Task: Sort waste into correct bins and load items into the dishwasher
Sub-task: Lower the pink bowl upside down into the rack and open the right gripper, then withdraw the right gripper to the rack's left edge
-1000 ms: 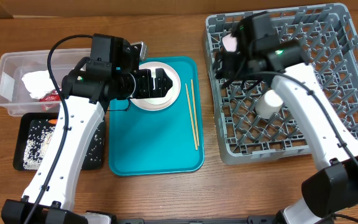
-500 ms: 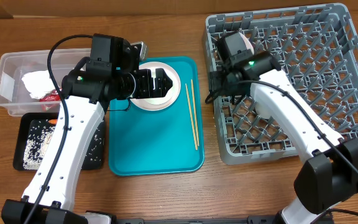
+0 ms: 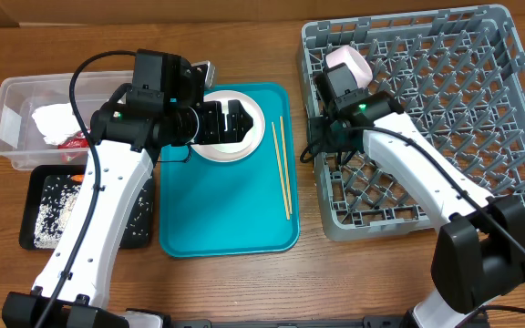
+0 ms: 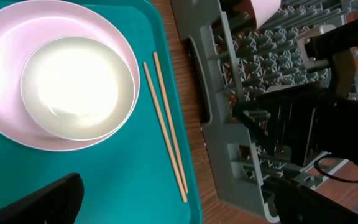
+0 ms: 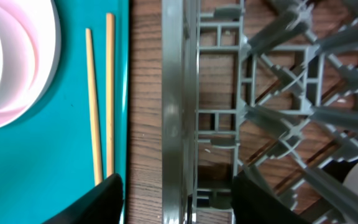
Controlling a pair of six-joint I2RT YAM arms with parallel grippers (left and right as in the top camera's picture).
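The grey dish rack (image 3: 481, 100) is the biggest thing here. Its near wall runs straight between the jaws of the right gripper (image 5: 176, 193), which stand apart on either side of it and hold nothing. A white round dish (image 3: 347, 62), cup or bowl I cannot tell, sits in the rack just behind that gripper.

The teal tray (image 3: 226, 210) lies under the left gripper (image 4: 179, 199), whose jaws are spread wide and empty. The clear tub (image 3: 16, 87) and the black tray (image 3: 36, 178) lie well to the left of those jaws, past the left arm. The tub holds a crumpled white tissue (image 3: 53, 123) and a red wrapper (image 3: 78, 138), and the black tray holds rice (image 3: 48, 205).

Ahead of the left jaws a pink plate (image 4: 5, 118) rests on the teal tray with a white bowl (image 4: 76, 87) on it. The chopsticks (image 4: 166, 137) lie side by side on the tray, between the plate and the right jaws.
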